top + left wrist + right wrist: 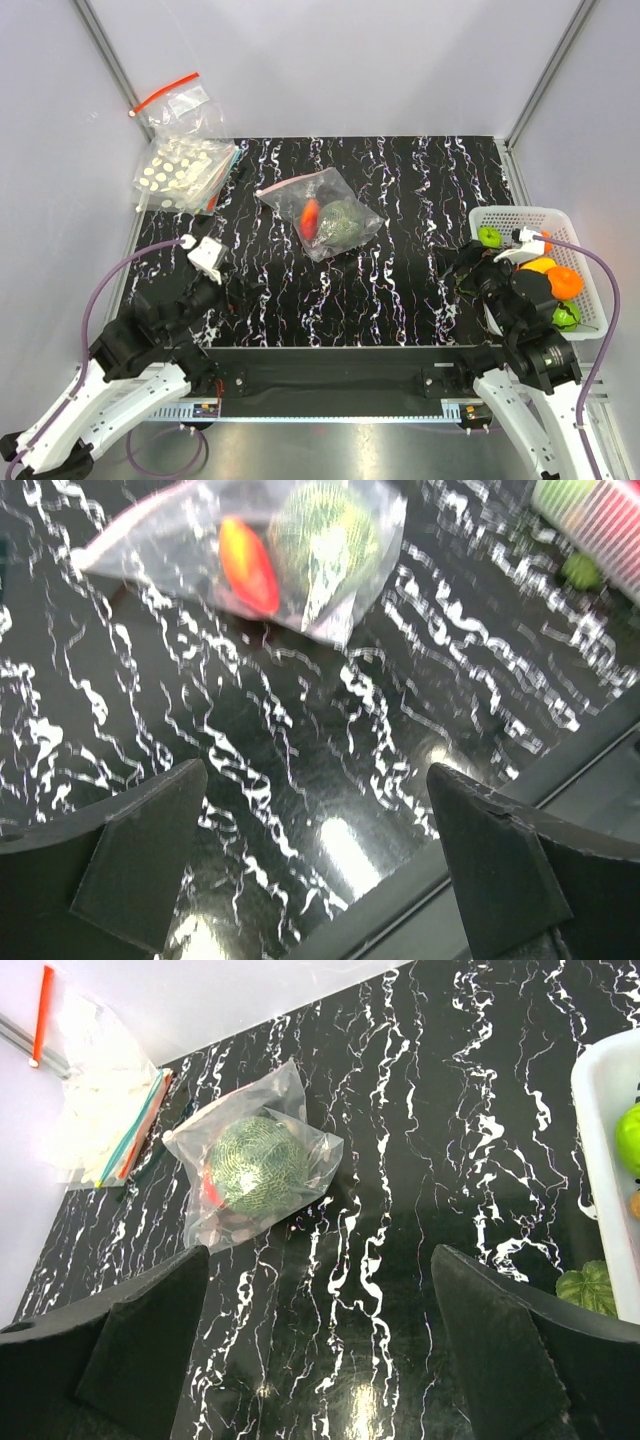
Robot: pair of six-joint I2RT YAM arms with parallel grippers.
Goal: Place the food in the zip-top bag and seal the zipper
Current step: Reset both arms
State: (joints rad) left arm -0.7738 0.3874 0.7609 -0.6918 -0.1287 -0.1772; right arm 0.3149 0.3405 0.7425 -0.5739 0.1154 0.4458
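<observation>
Zip-top bag (335, 190) lies flat on the black marbled counter (420, 190), middle-left, well apart from both arms. Through the plastic I see the dark green bumpy lump (345, 224) with the orange-red piece (310, 214) just beside it on its left; both are inside the bag. The zipper (290, 182) runs along the bag's far-left edge, and I can't tell whether it is pressed closed.

Left hand (320, 870): fingers spread wide, nothing between them, high over the counter near the front edge, bag ahead of it.

Right hand (320, 1360): also spread and empty, near the white basket (525, 214) of round fruits (563, 282) at the right side.

A stack of dotted bags (182, 172) sits at the far-left corner, with a clear bag with a red strip (178, 103) just beyond it.
</observation>
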